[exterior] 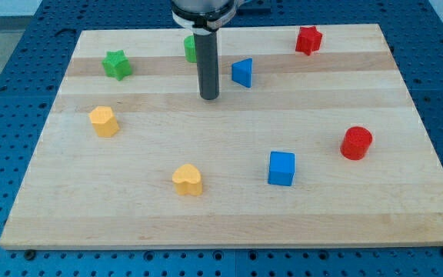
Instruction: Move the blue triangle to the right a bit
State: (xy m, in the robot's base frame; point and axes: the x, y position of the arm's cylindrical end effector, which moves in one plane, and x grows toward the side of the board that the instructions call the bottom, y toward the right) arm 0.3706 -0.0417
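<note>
Tip set down just left of the blue triangle, push to the right not yet made.

No claw on this rig, so no wide, narrow or holding state to give you: only my tip (209, 98), resting on the worktop (229, 219), just beside the blue triangle (242, 72), to its left and slightly lower in the view. Triangle sits near the view's top, centre. Green block (190, 48) is partly hidden behind the rod, shape unclear. Bring the tip level with the triangle's middle first, then push right slowly and briefly; an off-centre push probably spins it. Red star (308, 40) lies well apart, up right.
</note>
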